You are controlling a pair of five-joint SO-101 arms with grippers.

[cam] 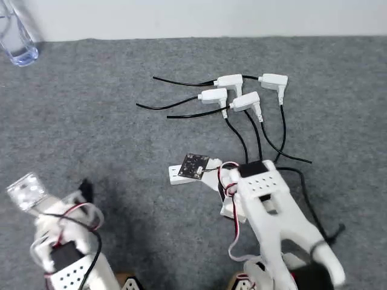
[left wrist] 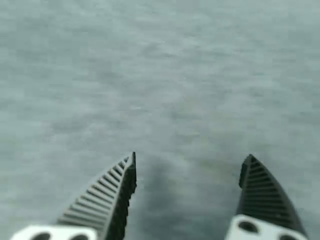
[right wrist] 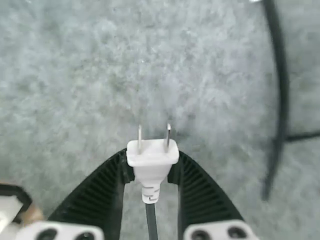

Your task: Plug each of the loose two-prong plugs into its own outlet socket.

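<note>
Right gripper clamped on the white plug by its body sides, prongs clear, near-centre over the grey mat. Likely light and rigid; the cord may tug. Left gripper spread, empty. Sockets far centre.

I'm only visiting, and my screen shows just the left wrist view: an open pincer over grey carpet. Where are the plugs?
Observer: The right pincer is shut on a white two-prong plug, with the prongs pointing away from the pincer.
Visitor: Are there any more around?
Observer: In the high view, four white cord ends lie in a cluster on the carpet, farther out from the arms.
Visitor: Is my pincer near those?
Observer: No. The left pincer sits off to the left, well apart from the cluster.
</note>
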